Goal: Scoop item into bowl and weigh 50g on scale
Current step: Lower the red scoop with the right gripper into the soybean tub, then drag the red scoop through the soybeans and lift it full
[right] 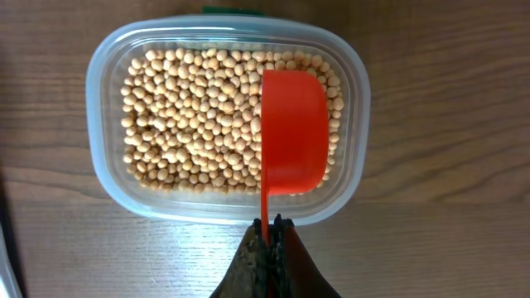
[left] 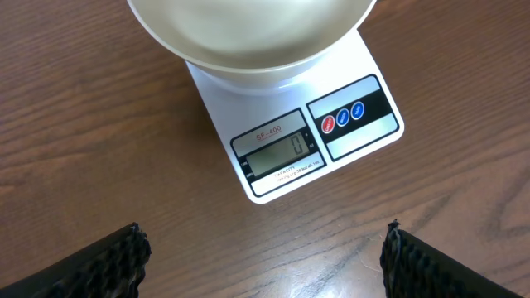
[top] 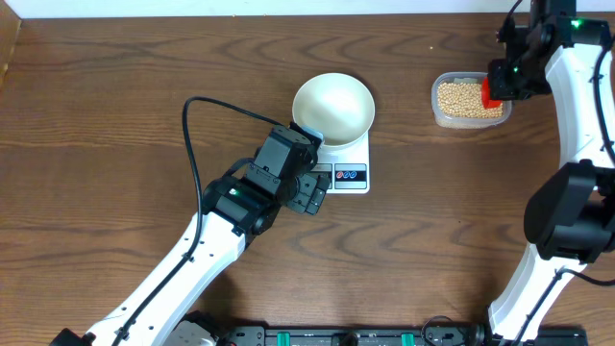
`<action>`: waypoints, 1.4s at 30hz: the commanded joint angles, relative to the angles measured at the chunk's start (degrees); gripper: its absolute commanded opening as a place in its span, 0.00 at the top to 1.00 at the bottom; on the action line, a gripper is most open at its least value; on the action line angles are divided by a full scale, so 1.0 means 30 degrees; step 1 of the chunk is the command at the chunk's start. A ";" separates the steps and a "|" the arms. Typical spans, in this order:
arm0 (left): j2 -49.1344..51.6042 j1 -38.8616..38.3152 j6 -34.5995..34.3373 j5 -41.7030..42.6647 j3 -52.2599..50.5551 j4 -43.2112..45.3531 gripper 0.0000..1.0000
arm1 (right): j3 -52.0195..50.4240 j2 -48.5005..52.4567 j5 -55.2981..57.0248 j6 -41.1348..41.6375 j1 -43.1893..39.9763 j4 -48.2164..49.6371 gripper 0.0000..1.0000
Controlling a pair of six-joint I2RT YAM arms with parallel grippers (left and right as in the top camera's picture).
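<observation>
Right arm at the tub, red scoop (right: 294,132) over the beans (right: 199,116); bowl (top: 333,108) on the scale (left: 364,124).
My right end effector (right: 269,248) is clamped on the scoop's handle, cup above the beans in the clear tub (right: 103,99) near the desk's (top: 115,115) far right corner. The bowl and scale sit mid-desk, and the display (left: 277,156) reads 0. My left end effector (left: 265,265) hangs spread wide, gripping nothing, on the scale's near-edge side.
</observation>
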 commanded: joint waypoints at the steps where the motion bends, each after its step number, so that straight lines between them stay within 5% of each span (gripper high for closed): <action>1: -0.0160 0.0066 0.0255 0.0168 -0.0036 0.0022 0.08 | 0.0262 0.0670 0.0015 0.0561 0.0015 -0.0087 0.99; 16: -0.0160 0.0066 0.0262 0.0168 -0.0036 0.0022 0.08 | 0.0262 0.3585 -0.5712 0.0976 -0.0984 -0.1770 0.99; 42: -0.0160 0.0066 0.0255 0.0168 -0.0036 0.0022 0.08 | 0.0262 0.3599 -1.4681 -0.1370 -0.4976 -0.2004 0.99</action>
